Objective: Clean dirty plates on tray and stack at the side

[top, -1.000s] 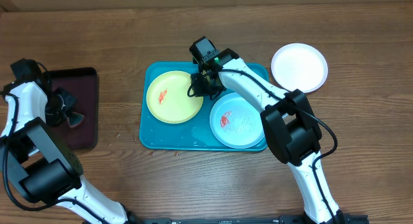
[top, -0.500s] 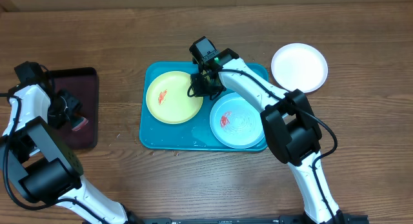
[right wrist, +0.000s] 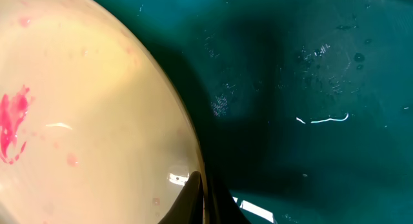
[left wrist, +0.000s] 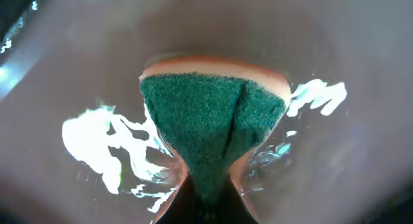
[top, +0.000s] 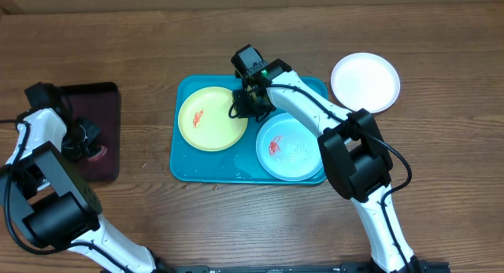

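Note:
The pale yellow plate (top: 211, 118) with a red smear lies on the left of the turquoise tray (top: 185, 167). The pale mint-blue plate (top: 290, 146), also smeared red, lies on the tray's right. The white plate (top: 365, 82) sits on the table to the right of the tray. My right gripper (top: 239, 109) is shut on the yellow plate's right rim (right wrist: 193, 161), one finger above and one below. My left gripper (top: 88, 141) is shut on a green-and-pink sponge (left wrist: 213, 124) over the dark maroon tray (top: 106, 108).
The maroon tray's floor (left wrist: 361, 69) is wet with bright glare patches around the sponge. The wooden table (top: 441, 171) surrounds both trays. The right arm reaches across the turquoise tray's back edge.
My left gripper has shifted slightly right and toward the front over the maroon tray, with the sponge held. The right arm and the plates have not moved.

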Tool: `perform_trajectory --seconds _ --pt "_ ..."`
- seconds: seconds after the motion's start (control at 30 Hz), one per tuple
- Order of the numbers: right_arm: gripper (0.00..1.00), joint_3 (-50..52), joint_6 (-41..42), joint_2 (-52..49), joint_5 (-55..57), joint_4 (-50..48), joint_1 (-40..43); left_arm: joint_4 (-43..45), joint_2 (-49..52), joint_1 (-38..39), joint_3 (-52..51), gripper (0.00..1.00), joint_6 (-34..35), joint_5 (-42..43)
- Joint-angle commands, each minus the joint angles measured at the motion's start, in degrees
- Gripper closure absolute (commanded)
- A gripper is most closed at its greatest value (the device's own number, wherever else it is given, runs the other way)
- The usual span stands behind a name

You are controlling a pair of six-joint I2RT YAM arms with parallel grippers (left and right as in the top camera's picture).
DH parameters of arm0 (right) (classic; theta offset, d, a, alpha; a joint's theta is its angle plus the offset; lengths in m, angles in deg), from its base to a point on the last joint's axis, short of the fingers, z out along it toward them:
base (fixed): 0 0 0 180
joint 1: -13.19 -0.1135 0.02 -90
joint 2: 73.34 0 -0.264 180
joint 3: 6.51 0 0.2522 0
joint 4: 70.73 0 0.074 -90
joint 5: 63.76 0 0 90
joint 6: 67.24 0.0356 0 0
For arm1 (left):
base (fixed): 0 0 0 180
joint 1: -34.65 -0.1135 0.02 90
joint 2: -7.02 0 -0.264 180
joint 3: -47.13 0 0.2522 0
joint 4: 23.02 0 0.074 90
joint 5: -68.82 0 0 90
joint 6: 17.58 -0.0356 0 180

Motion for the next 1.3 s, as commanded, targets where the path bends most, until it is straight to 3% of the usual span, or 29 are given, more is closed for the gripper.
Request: perform_trajectory --seconds 0.0,0.23,0.7,0.83,0.9,1.13,1.27 --pt "0.96 0.3 -0.1 -1.0 0.5 0.2 -1.0 -4.2 -1.5 -0.3 6.9 0.96 -0.5 -1.5" --pt "0.96 0.3 -0.1 -1.0 0.5 -0.2 -1.0 -10.1 -1.4 -0.2 15.5 0.96 -0.5 1.2" --pt "0.96 0.3 -0.1 -1.0 0.4 -0.2 -1.0 6.9 -0.5 -0.2 -2.1 0.96 0.7 6.6" --pt "0.96 0.3 -0.1 -1.0 0.5 -0.2 -1.0 7.5 -0.5 -0.2 -2.4 0.88 0.6 6.0" --pt "0.96 0.3 -0.1 -1.0 0.4 -0.1 -1.0 6.8 -0.5 -0.3 -0.5 0.96 0.5 5.7" --pt "0.96 0.3 -0.1 -1.0 0.5 -0.2 -1.0 -3.5 -0.7 -0.3 11.3 0.96 0.4 7.3" --pt "0.96 0.6 0.0 -1.0 0.4 -0.7 -1.0 -3.1 -0.5 -0.2 10.9 0.96 0.6 7.9"
